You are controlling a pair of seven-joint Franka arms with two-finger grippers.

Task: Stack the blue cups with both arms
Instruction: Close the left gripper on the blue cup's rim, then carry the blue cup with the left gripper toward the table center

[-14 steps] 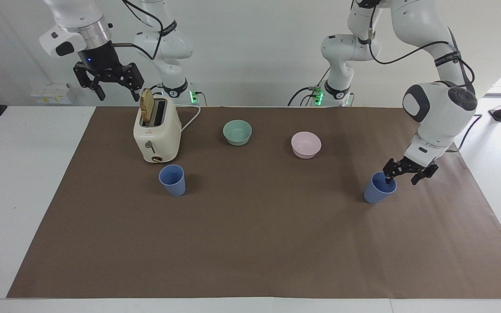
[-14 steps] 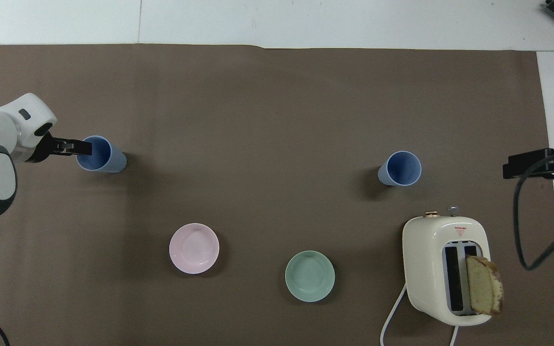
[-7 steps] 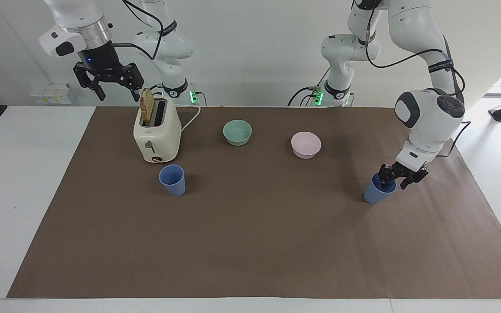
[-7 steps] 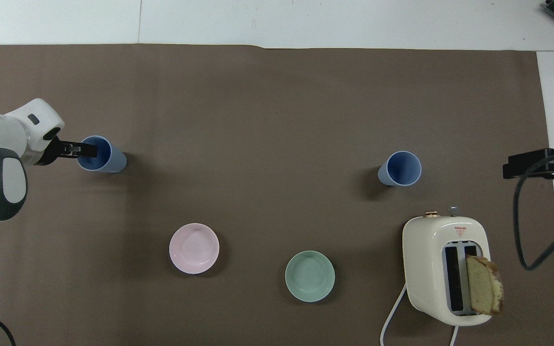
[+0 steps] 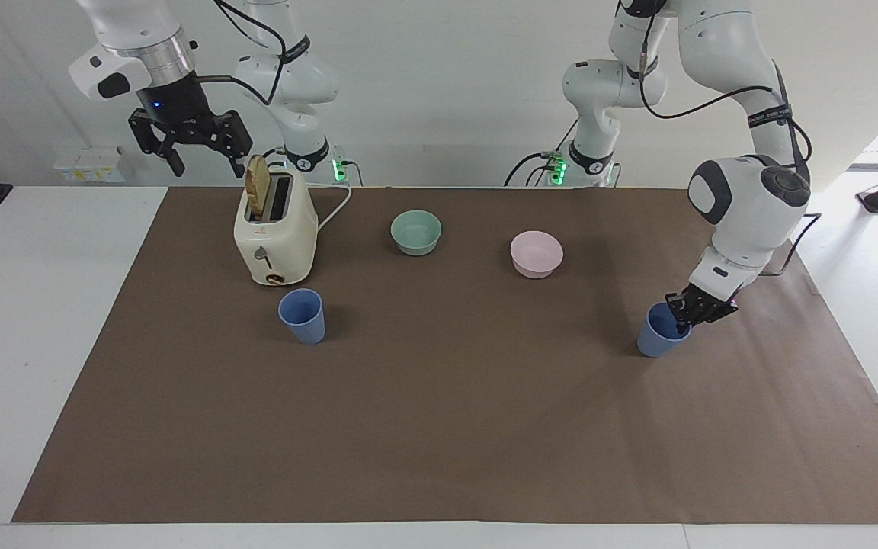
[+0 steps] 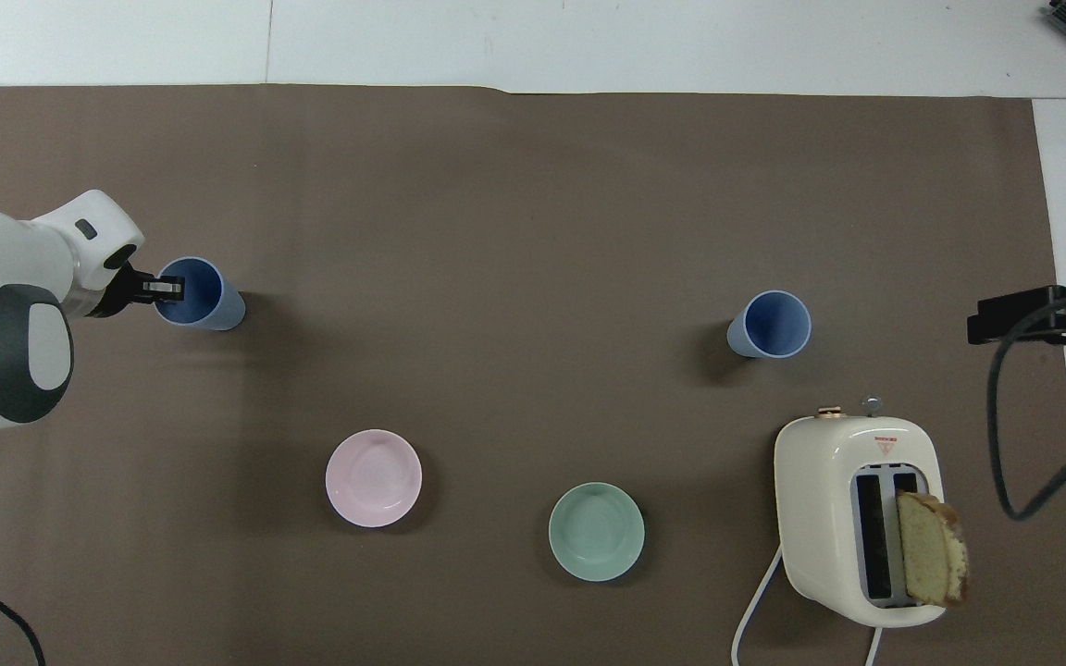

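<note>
Brown paper covered the counter (image 5: 439, 427), and on it stood the two blue cups, upright, mouths up, well apart from each other.

One cup (image 5: 660, 332) stood toward the left arm's end of the counter. The left pincer (image 5: 694, 311) was down at its rim, seemingly closed on the wall at the edge nearer that end of the counter, one finger apparently inside the mouth; the overhead view showed the same pinch (image 6: 161, 289). That cup leaned slightly in the grip.

The other cup (image 5: 302, 316) stood toward the right arm's end, just beside a cream toaster (image 5: 274, 229) and farther from the robots than it. A slice of bread (image 5: 257, 185) stuck up from the toaster.

The right pincer (image 5: 197, 149) waited high over that end of the counter, fingers spread.

Between the cups, nearer the robots, sat a green bowl (image 5: 416, 231) and a pink bowl (image 5: 536, 253).

The coming move probably turned on this: the held cup had to travel along the counter toward the free cup and come down with both upright axes lined up.
</note>
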